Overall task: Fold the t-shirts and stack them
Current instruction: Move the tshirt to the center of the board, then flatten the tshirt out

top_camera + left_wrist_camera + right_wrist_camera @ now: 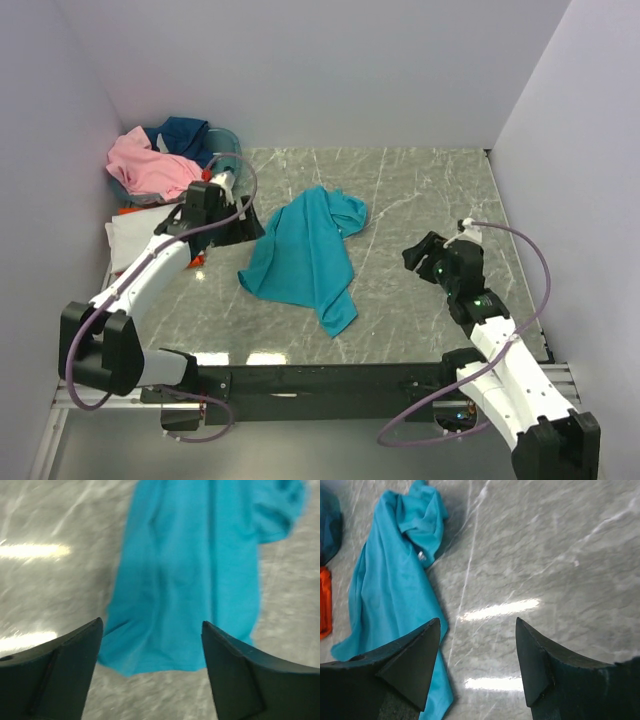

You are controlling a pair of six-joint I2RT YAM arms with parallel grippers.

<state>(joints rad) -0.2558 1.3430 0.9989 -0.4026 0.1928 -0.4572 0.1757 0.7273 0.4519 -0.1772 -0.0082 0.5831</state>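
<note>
A crumpled teal t-shirt [305, 255] lies spread on the marble table, also seen in the left wrist view [190, 570] and the right wrist view [390, 590]. My left gripper [240, 225] hovers at its left edge, open and empty [152, 625], with the shirt's hem just beyond the fingertips. My right gripper [425, 255] stands open over bare table to the shirt's right [477, 622], holding nothing. At the back left, a pink t-shirt [150, 165] and a navy t-shirt [185, 135] are heaped together. A white t-shirt [130, 235] lies below them, and a bit of orange t-shirt [324, 600] shows beside it.
An oval blue-grey basket [228, 140] sits in the back left corner under the pink and navy cloth. Walls close in the table on the left, back and right. Grey marble tabletop [430, 190] shows bare to the right of the teal shirt.
</note>
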